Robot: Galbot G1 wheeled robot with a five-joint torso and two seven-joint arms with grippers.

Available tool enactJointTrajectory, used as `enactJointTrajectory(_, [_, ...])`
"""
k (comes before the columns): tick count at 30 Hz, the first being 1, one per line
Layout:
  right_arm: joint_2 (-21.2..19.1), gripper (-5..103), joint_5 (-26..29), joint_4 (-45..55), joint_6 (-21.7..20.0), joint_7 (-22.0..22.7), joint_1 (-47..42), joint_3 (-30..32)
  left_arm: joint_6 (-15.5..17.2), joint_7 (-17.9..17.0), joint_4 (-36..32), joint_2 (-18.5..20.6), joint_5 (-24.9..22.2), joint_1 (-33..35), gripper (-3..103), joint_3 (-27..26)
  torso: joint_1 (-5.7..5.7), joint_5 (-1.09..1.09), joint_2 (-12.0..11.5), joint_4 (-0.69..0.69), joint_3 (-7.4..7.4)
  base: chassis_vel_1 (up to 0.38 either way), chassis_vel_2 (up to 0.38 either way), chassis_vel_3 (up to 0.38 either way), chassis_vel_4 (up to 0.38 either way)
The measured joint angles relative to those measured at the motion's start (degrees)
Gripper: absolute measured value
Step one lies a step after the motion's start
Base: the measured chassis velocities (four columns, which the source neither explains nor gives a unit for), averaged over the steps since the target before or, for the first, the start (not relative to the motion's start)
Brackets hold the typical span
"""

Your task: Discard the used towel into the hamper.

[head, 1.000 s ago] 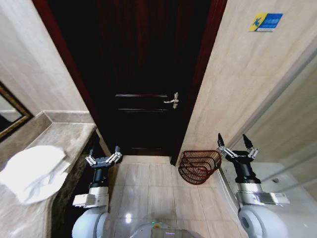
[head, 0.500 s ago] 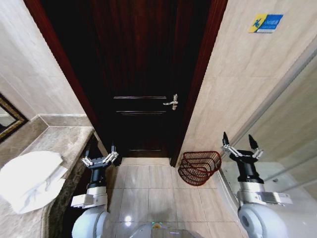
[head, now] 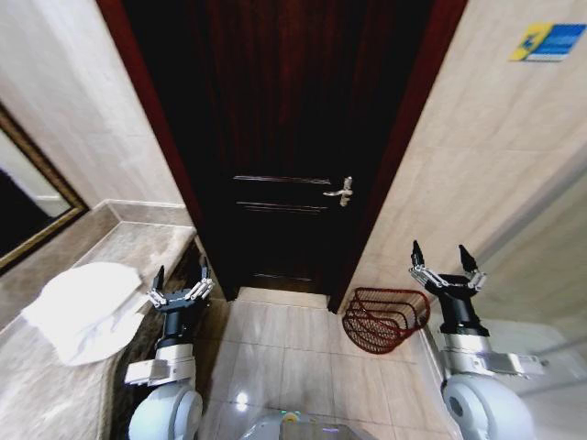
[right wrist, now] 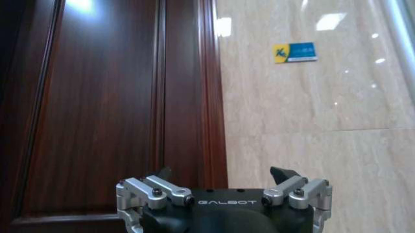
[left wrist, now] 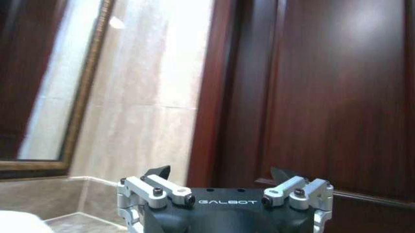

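Marble counter (head: 138,252) bears rumpled towel (head: 87,307); mesh hamper (head: 385,319) tilts.

A: Where does the head view look from?

B: High up, facing forward and down at the door (head: 293,147), with the floor (head: 293,357) below.

A: And the wrists?

B: Each sits low behind its own gripper, tilted upward and close. The left faces the door and mirror (left wrist: 39,82); the right faces the door and sign (right wrist: 295,52).

A: Shared?

B: The door, in all three.
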Motion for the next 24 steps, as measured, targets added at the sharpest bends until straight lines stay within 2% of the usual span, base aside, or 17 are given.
enactJointTrajectory(6, [-0.72,100,-1.63,0.0,-0.84,1.6,-0.32,0.45,0.02,-0.1,0.02,-0.09,0.2,0.05,100,0.74,0.0,-0.01,-0.01,0.01,0.0,0.111,0.117,0.115,0.109])
enactJointTrajectory(9, [-1.04,100,-1.4,-0.32,-0.78,0.03,-0.24,0.47,0.15,-0.12,-0.19,-0.09,0.25,0.2,100,0.87,0.0,-0.01,-0.01,0.01,0.0,0.12,0.119,0.137,0.119])
enactJointTrajectory(12, [-1.43,100,0.55,-0.99,-0.21,-3.55,0.09,0.63,0.38,-0.17,-0.62,-0.09,0.24,0.26,100,0.93,0.0,-0.01,-0.01,0.01,0.0,0.127,0.126,0.141,0.112])
enactJointTrajectory(24, [-2.23,100,1.61,-1.54,0.1,-5.71,0.89,0.97,1.67,-2.15,0.19,0.0,-0.07,-0.16,100,0.48,0.0,0.0,-0.01,0.01,0.0,0.124,0.113,0.121,0.112])
